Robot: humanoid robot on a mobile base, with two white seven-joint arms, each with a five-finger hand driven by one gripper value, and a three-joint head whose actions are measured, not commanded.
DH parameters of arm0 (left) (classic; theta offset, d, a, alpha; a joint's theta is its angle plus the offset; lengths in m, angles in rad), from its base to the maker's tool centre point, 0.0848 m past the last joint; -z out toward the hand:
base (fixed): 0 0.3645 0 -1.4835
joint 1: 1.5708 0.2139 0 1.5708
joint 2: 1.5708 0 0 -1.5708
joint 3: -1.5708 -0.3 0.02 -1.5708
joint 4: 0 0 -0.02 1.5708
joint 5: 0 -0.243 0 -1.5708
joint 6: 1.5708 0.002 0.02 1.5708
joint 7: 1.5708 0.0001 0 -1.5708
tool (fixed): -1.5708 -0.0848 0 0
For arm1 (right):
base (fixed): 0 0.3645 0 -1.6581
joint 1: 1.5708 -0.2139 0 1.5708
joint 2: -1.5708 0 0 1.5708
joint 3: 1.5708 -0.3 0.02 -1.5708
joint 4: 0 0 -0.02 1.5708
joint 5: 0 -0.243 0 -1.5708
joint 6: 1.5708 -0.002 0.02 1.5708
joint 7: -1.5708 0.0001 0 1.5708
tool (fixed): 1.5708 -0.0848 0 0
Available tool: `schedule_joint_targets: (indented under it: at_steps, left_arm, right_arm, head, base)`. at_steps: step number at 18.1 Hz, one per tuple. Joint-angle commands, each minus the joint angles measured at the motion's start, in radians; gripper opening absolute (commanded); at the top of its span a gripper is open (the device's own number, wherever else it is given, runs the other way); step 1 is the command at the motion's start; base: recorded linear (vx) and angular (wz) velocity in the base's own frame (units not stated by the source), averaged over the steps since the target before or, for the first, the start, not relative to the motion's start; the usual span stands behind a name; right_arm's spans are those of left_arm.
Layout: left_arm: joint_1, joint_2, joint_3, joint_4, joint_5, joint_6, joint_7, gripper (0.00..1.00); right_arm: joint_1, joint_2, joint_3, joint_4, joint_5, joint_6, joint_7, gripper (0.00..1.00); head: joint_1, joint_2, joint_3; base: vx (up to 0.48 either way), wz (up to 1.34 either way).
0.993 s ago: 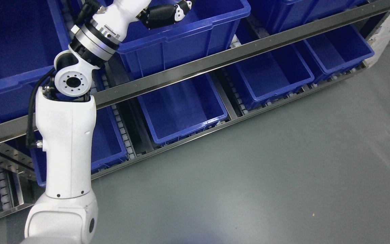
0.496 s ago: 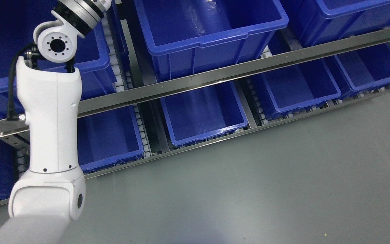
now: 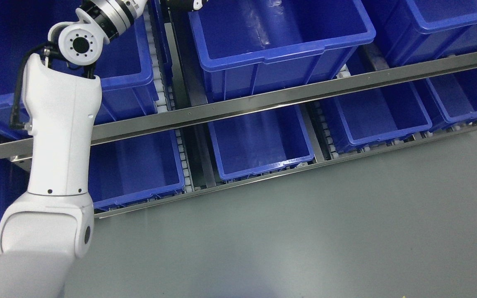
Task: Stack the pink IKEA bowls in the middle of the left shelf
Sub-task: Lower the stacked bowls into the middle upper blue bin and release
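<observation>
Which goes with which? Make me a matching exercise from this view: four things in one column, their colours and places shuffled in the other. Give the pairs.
1. left arm
2. shelf rail
3. floor
4. upper middle bin

A. grey, lower right
B. blue, top centre
C. white, left side
D. bare metal, slanting across the picture

Pairs: 1-C, 2-D, 3-A, 4-B

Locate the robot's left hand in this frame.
Head view: the left hand is barely visible at the top edge, left of centre, beside the upper-shelf blue bin's back-left corner.
</observation>
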Motion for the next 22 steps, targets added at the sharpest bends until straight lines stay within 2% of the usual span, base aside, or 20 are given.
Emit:
schedule_joint_targets:
  at_steps: [1,3,5,13,15,16,17,19,22]
  left_arm:
    - [-0.032,-0.091,-0.063,0.126,-0.014,-0.004,-0.006,0.06]
    - [-0.049,-0.091,-0.099,0.135,-0.056,0.016,-0.017,0.06]
    - [-0.040,-0.091,-0.108,0.138,-0.108,0.080,-0.029,0.06]
    - [-0.026,-0.052,-0.061,0.159,-0.122,0.093,-0.023,0.11]
    - [-0.024,-0.050,-0.042,0.159,-0.122,0.094,-0.009,0.19]
    - [-0.024,-0.053,-0.036,0.159,-0.122,0.094,0.006,0.26]
    - [-0.026,-0.055,-0.034,0.159,-0.122,0.094,0.023,0.41]
    - [-0.028,-0.064,-0.030,0.159,-0.119,0.093,0.032,0.57]
    - [-0.040,-0.091,0.010,0.153,-0.107,0.094,0.055,0.70]
  right_arm:
    - [0.000,-0.017,-0.011,0.000,0.008,0.000,0.000,1.00]
    - [0.000,-0.017,-0.011,0.000,0.008,0.000,0.002,1.00]
    - [0.000,-0.017,-0.009,0.000,0.008,0.000,0.002,1.00]
    - [0.000,-0.017,-0.011,0.000,0.008,0.000,0.002,1.00]
    - [0.000,-0.017,-0.011,0.000,0.008,0.000,0.002,1.00]
    - [0.000,-0.017,-0.011,0.000,0.008,0.000,0.002,1.00]
    - [0.000,-0.017,-0.011,0.000,0.008,0.000,0.000,1.00]
    - [0.000,-0.017,-0.011,0.000,0.008,0.000,0.002,1.00]
    - [0.000,-0.017,-0.011,0.000,0.008,0.000,0.000,1.00]
  head:
    - [0.0000,0.000,0.000]
    - [0.0000,0.000,0.000]
    - [0.0000,0.000,0.000]
    - [0.0000,0.000,0.000]
    - [0.0000,0.000,0.000]
    - [0.0000,0.000,0.000]
    - [0.0000,0.000,0.000]
    - [0.0000,0.000,0.000]
    - [0.0000,0.000,0.000]
  base:
    - [0.000,0.00]
    - [0.000,0.00]
    - [0.000,0.00]
    - [0.000,0.00]
    - [0.000,0.00]
    - [0.000,0.00]
    - [0.000,0.00]
    - [0.000,0.00]
    - [0.000,0.00]
